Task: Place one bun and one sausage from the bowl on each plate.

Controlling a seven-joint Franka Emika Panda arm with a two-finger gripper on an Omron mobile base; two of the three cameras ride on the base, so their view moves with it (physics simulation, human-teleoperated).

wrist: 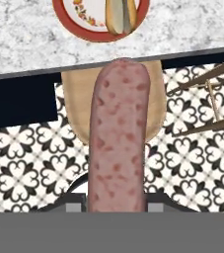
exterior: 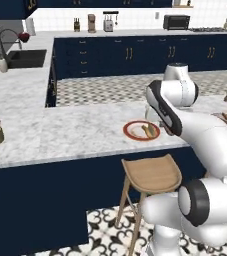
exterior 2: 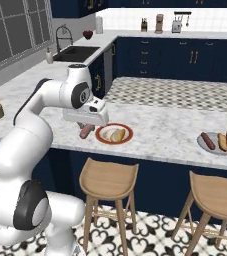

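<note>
Hand view: the jaws are closed around a pink speckled sausage that sticks out past the near edge of the counter. In the right base view it hangs just left of the red-rimmed plate, which carries a bun. The grey plate far to the right carries a sausage and a bun.

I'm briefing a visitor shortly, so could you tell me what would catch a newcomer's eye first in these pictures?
Probably the speckled pink sausage held in the gripper, hanging near the counter's front edge beside the orange-rimmed plate, which already carries a bun. Further right, the grey plate holds a bun and a sausage.
</note>
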